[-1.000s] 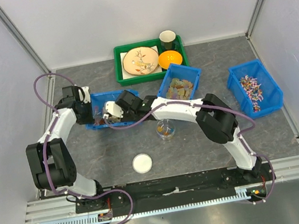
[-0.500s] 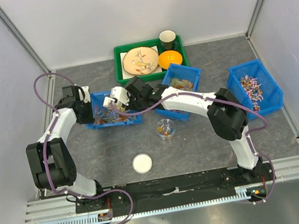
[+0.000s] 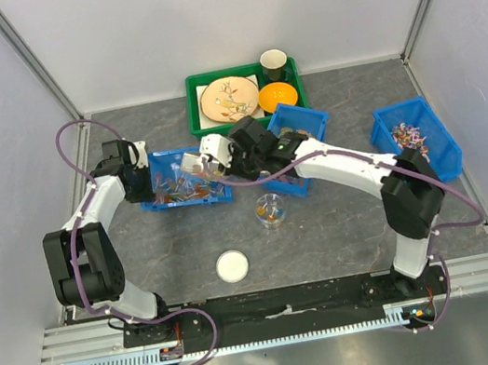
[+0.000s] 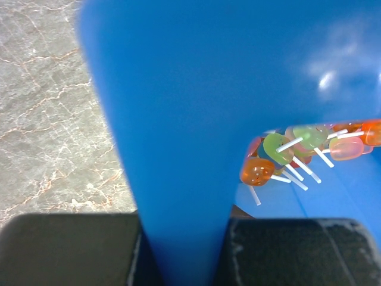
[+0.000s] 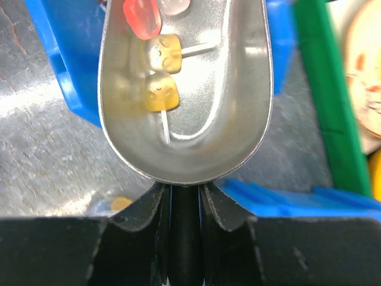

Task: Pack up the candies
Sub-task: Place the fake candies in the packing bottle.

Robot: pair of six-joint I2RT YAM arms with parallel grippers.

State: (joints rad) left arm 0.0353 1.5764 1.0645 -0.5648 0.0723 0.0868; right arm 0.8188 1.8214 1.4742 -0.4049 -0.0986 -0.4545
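While the left gripper [image 4: 181, 250] is clenched on the wall of the blue bin [image 3: 158, 164] at ten o'clock on the table [image 3: 329, 234], the right gripper [image 5: 186, 205] grasps a metal scoop [image 5: 226, 83] carrying several candies [image 5: 159, 71]; more candies fill the bin.

From the top external view we look down on the whole table [image 3: 327, 224] from above and behind the arm bases. Our left wrist view sits very close against the blue bin [image 4: 178, 119] wall. Our right wrist view looks closely into a metal scoop [image 5: 184, 89]. All views share that left-centre bin area.
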